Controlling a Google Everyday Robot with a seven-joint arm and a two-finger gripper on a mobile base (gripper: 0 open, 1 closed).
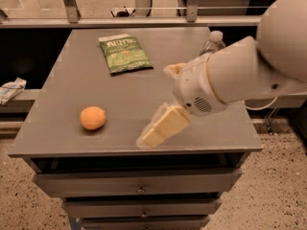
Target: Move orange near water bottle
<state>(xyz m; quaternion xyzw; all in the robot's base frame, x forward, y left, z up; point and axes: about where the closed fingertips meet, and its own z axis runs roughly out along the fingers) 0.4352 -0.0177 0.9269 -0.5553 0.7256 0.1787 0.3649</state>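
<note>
The orange (93, 118) lies on the front left of the grey table (86, 75). The water bottle (213, 41) stands at the back right; only its white cap and clear shoulder show behind my arm. My gripper (156, 105) hovers over the table's front middle, to the right of the orange and apart from it. It is open and empty, with one cream finger (162, 126) low near the front edge and the other (173, 69) further back. My big white arm (240, 75) covers the table's right side.
A flat green snack bag (125, 53) lies at the back middle of the table. Drawers (139, 189) sit under the tabletop. A white crumpled object (10, 89) lies on a low ledge at the left. A railing runs behind the table.
</note>
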